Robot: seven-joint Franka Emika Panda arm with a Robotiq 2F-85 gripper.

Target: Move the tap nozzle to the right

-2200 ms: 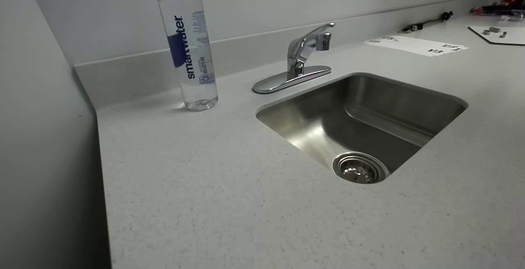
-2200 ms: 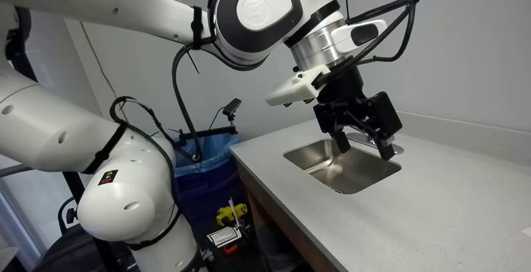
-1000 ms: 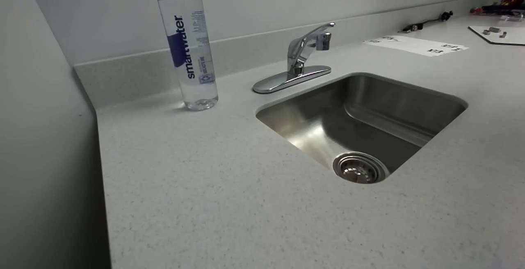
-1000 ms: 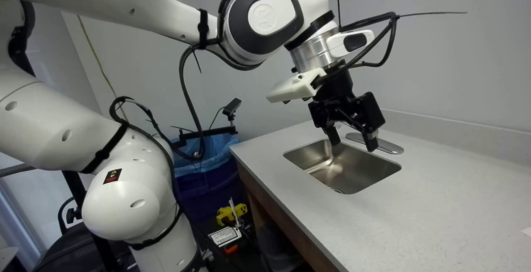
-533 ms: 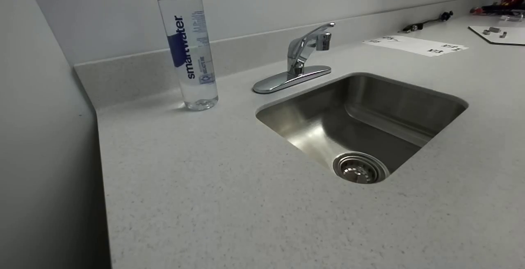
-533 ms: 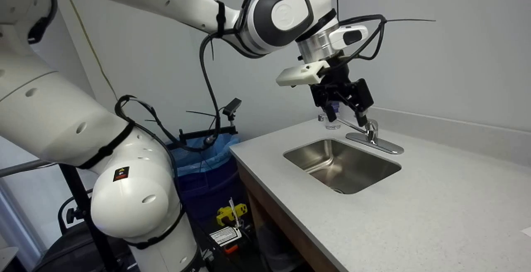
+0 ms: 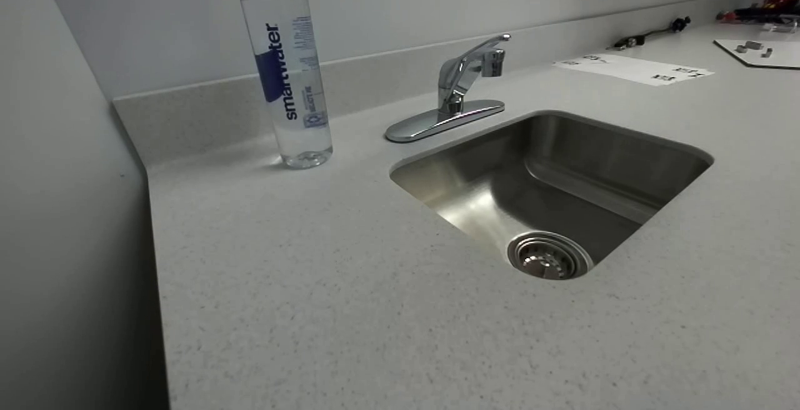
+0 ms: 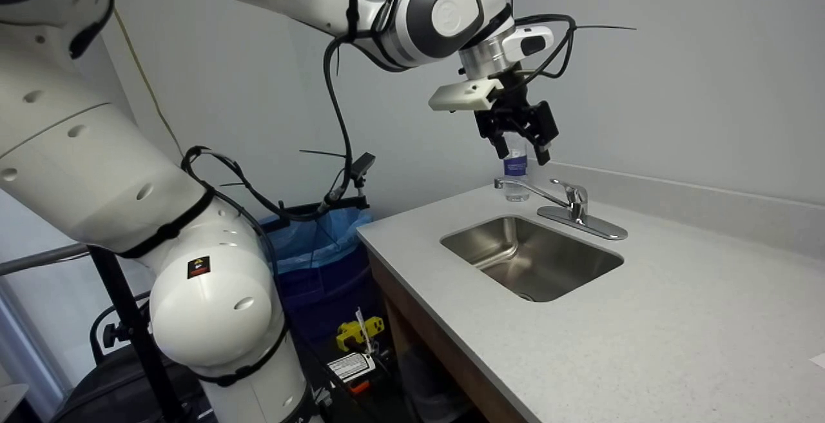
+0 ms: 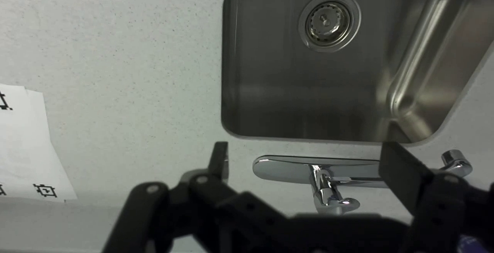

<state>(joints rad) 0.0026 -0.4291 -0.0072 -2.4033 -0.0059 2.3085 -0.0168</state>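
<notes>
Pale worktop (image 8: 677,320) runs beneath my wide-spread pincer (image 8: 523,153), and near the back edge the tap nozzle (image 8: 533,190) shows whole in an exterior view but partly behind one finger (image 9: 403,177) in the wrist view.

White arm (image 8: 109,165), seemingly matte black gripper (image 8: 522,153)

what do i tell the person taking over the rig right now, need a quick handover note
Gripper: open, holding nothing, raised clear of the faucet.
Tap nozzle: not gripped; it points toward the end of the counter where the water bottle stands.
Done: a finished move to the right cannot be confirmed from these pictures.
Left: probably the swing itself, away from the water bottle if right is as seen by the robot; check the direction first.
</notes>
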